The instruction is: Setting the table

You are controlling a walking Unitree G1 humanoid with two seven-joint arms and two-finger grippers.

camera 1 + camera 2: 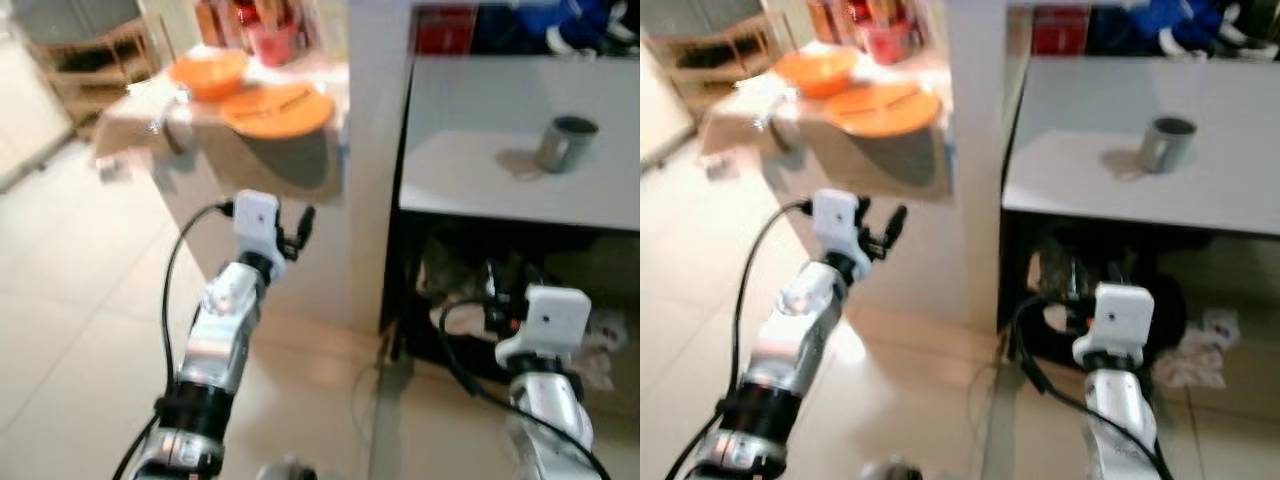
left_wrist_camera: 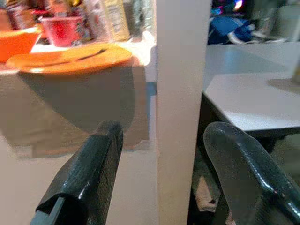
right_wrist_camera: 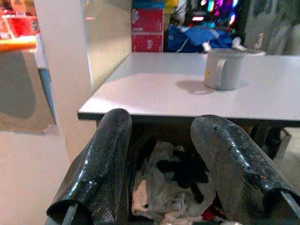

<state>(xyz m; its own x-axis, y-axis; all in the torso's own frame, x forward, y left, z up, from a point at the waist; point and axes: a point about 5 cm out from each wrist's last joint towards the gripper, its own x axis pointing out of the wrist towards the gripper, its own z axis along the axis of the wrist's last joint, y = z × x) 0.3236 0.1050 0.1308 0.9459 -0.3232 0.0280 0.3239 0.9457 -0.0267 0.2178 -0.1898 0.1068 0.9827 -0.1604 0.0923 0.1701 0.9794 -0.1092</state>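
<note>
The orange plate [image 1: 277, 109] and bowl [image 1: 208, 74] sit on the counter [image 2: 70, 108]; a grey mug [image 3: 222, 69] stands on the white table [image 3: 154, 93]. Wrist views reveal left gripper [image 2: 164, 173] and right gripper [image 3: 161, 159] empty, fingers apart.

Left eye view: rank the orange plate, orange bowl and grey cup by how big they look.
1. Orange plate, widest.
2. Orange bowl, somewhat smaller, though it sits farther back, so true size is unsure.
3. Grey cup, smallest, on the white table.
</note>
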